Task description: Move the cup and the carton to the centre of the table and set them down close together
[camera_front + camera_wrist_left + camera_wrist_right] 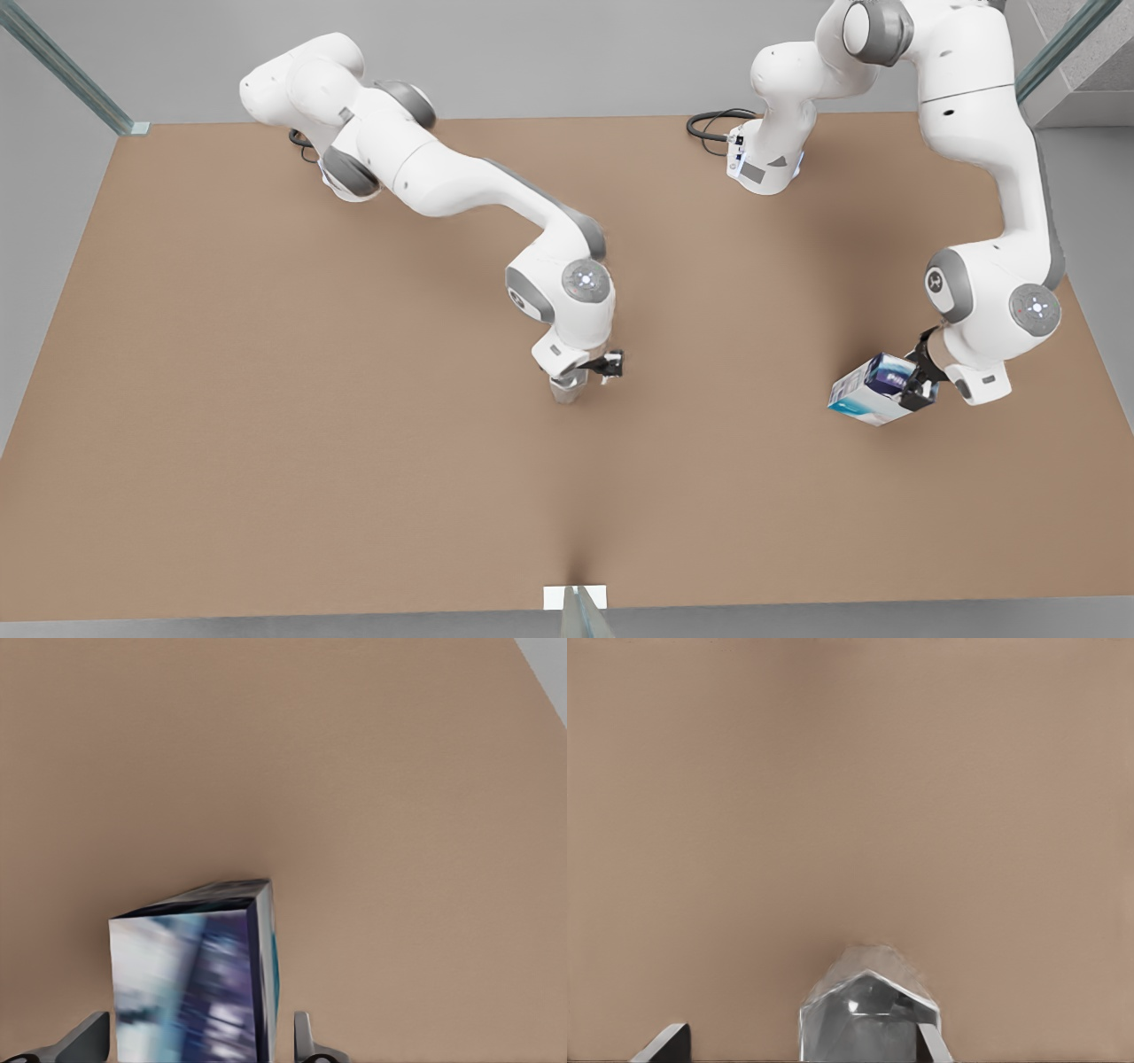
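While both arms hang over the table (266,443):
Left gripper (917,379): clamped on the carton (873,390) — tilted between its fingers.
Right gripper (585,372): fingers astride the cup (567,387) — grip unclear.

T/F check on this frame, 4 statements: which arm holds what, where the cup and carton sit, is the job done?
1. The left gripper is shut on the carton. True: the left wrist view shows its fingers on either side of the box.
2. The cup is at the front view's right edge of the table. False: it is near the centre, at the right gripper.
3. The carton stands upright on the table. False: it is held tilted.
4. Cup and carton are far apart. True: the carton is well off toward the front view's right.
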Action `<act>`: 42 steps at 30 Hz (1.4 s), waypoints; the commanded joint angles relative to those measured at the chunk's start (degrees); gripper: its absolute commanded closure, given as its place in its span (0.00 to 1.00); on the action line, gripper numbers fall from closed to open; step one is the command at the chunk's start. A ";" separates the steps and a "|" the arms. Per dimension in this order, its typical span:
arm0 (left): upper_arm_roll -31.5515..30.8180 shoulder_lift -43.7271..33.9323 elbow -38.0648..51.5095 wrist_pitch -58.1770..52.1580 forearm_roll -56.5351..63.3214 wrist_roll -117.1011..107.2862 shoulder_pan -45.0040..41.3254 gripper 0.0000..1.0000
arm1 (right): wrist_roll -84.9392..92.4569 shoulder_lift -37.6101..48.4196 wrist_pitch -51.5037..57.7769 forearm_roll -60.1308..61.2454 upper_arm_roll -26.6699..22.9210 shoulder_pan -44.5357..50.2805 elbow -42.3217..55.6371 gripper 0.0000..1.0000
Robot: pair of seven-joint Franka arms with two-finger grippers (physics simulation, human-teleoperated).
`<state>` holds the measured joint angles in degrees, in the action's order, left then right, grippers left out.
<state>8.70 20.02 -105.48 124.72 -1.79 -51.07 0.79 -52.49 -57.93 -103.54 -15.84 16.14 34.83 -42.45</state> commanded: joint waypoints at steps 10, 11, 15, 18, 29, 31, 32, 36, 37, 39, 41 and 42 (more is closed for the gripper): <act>0.00 1.17 0.19 0.70 0.04 0.45 0.00 0.46 | 46.95 32.26 27.25 20.76 -21.68 -26.13 -15.83 0.00; 0.00 0.64 0.36 0.53 -0.05 0.18 0.00 0.46 | 49.14 34.98 29.54 20.67 -21.42 -28.77 -17.14 0.00; -0.70 -5.78 0.80 -10.80 -0.58 -2.36 -4.83 0.42 | 49.50 47.73 21.37 18.21 -14.91 -36.94 -36.83 0.00; -2.72 -9.03 0.19 -15.46 -0.67 -22.66 -21.34 0.40 | 48.88 50.90 16.53 18.21 -12.90 -38.09 -42.55 0.00; -11.51 -7.72 0.10 -10.64 -8.14 -49.65 -41.48 0.40 | 48.35 56.61 11.61 18.12 -12.01 -36.50 -49.58 0.00; -11.51 -6.75 -1.75 -5.80 -9.98 -49.56 -42.10 0.40 | 49.41 56.43 11.43 18.12 -12.10 -36.50 -48.87 0.00; -11.51 -5.78 -1.66 -5.45 -9.98 -49.48 -42.27 0.40 | 51.69 55.55 11.78 18.38 -12.10 -36.85 -47.56 0.00; -11.51 -3.49 -2.63 -4.66 -9.90 -48.86 -43.15 0.37 | 53.63 53.71 12.13 18.65 -12.01 -36.68 -45.27 0.00; -11.51 -3.23 -2.63 -4.66 -9.81 -48.77 -43.15 0.37 | 53.45 53.62 12.66 18.65 -12.01 -36.68 -45.27 0.00; -11.51 -2.79 -2.63 -4.40 -9.72 -48.77 -43.15 0.34 | 52.66 53.71 13.36 18.56 -12.01 -36.59 -45.27 0.00; -11.51 -2.53 -2.63 -4.31 -9.63 -48.77 -43.15 0.17 | 52.57 53.71 13.45 18.47 -12.10 -36.77 -45.27 0.00; -11.51 -2.18 -2.63 -4.22 -9.63 -48.69 -43.15 0.08 | 52.57 53.80 13.45 18.47 -12.10 -36.86 -45.27 0.00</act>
<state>-2.81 17.84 -108.11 120.50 -11.54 -99.76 -42.34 0.09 -4.14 -90.09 2.61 4.04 -2.18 -87.72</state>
